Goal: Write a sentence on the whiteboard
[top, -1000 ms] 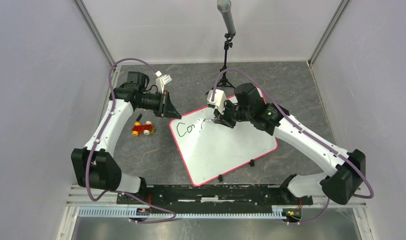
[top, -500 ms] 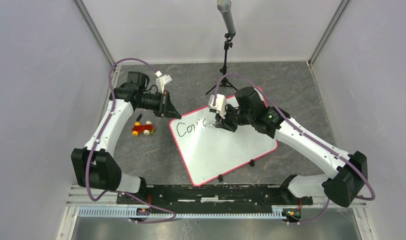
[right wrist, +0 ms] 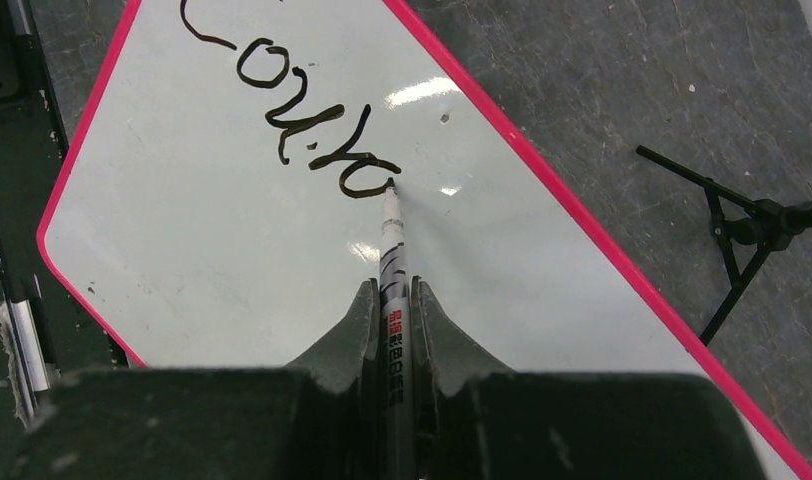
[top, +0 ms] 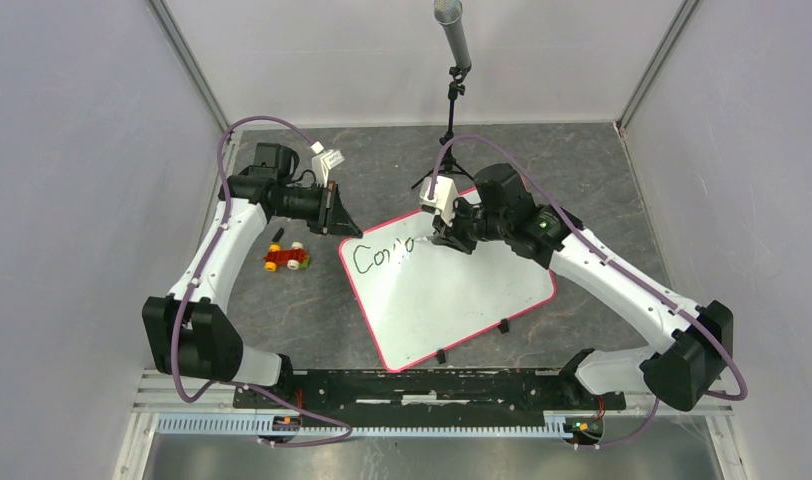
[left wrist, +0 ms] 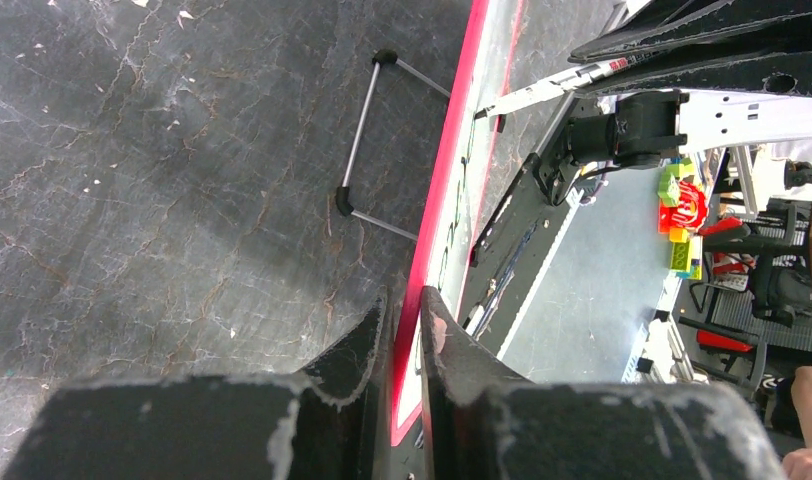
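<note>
Well, starting at your far left, a small toy car [top: 286,259] with a red body and yellow wheels sits on the dark table [top: 282,320]. A short black piece [top: 277,235] lies just beyond it. Next comes your left gripper [top: 342,226], at the left corner of the whiteboard [top: 462,300]. The left wrist view shows its jaws clamped on the board's pink-red rim, one finger on each face of the edge. The whiteboard itself lies mid-table, turned at an angle, between your two arms. The sentence [top: 380,255] amounts to a few black letters along the board's upper left, beginning "Con". Further right, your right gripper [right wrist: 392,290] has its jaws pinched tight around a marker [right wrist: 392,235] that points away from the wrist. The marker's tip touches the board right at the end of the last letter. Past the board's far edge, a microphone stand [top: 450,110] rises on its black tripod legs.
</note>
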